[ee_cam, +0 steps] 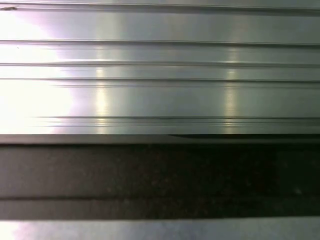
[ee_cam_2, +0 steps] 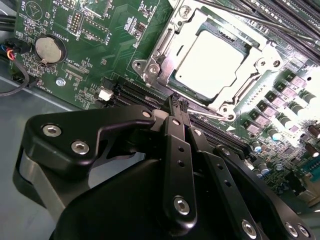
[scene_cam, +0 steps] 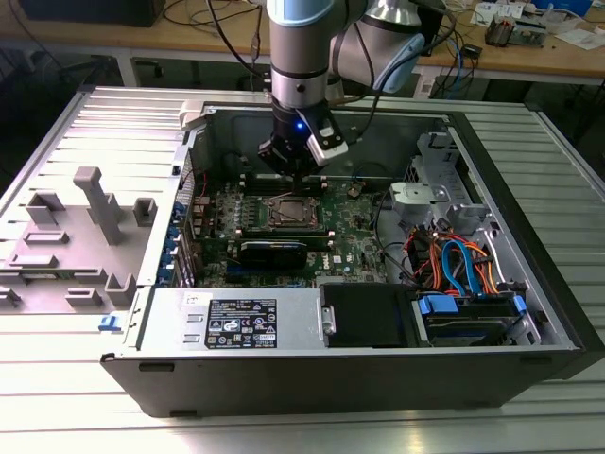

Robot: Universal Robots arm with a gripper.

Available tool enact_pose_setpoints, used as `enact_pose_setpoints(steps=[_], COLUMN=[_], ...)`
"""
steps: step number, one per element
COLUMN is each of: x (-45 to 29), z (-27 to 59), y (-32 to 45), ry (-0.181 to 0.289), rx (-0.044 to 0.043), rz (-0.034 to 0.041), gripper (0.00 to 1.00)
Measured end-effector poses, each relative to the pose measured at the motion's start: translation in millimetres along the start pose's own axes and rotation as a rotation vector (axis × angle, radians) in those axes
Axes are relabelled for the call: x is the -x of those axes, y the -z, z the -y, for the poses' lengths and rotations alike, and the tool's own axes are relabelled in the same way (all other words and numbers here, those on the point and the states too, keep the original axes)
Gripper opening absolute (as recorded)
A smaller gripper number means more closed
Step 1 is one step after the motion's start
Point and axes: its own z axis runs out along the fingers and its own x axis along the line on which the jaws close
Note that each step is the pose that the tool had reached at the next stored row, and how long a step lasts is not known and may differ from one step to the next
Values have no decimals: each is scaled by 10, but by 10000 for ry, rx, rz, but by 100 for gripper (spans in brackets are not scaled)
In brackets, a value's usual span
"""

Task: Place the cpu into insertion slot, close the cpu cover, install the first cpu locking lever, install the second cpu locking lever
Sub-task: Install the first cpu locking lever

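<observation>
The cpu (ee_cam_2: 212, 60), a square chip with a pale metal top, lies flat in the insertion slot (scene_cam: 289, 212) in the middle of the green motherboard. The silvery cpu cover (ee_cam_2: 165, 45) lies down around it, and the chip shows through its window. A thin wire locking lever (ee_cam_2: 215, 114) runs along the socket edge nearest my fingers. In the exterior view my gripper (scene_cam: 295, 180) hangs just behind the socket. Its two black fingers meet at the gripper tips (ee_cam_2: 177, 102), shut, right at the socket's edge. I see nothing between them.
A round coin battery (ee_cam_2: 50, 49) and long black memory slots (ee_cam_2: 145, 97) flank the socket. A black card (scene_cam: 272, 252) sits in front of it, and orange and blue cables (scene_cam: 454, 260) are on the exterior view's right. The case walls (scene_cam: 312, 374) enclose everything. The first wrist view faces ribbed metal (ee_cam: 160, 75).
</observation>
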Motion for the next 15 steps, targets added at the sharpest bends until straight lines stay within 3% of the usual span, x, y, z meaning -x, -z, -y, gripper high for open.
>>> enact_pose_setpoints(steps=[15], x=[37], z=[-3], y=[-57], ry=[0], rx=[-3], rz=[-2], gripper=[11])
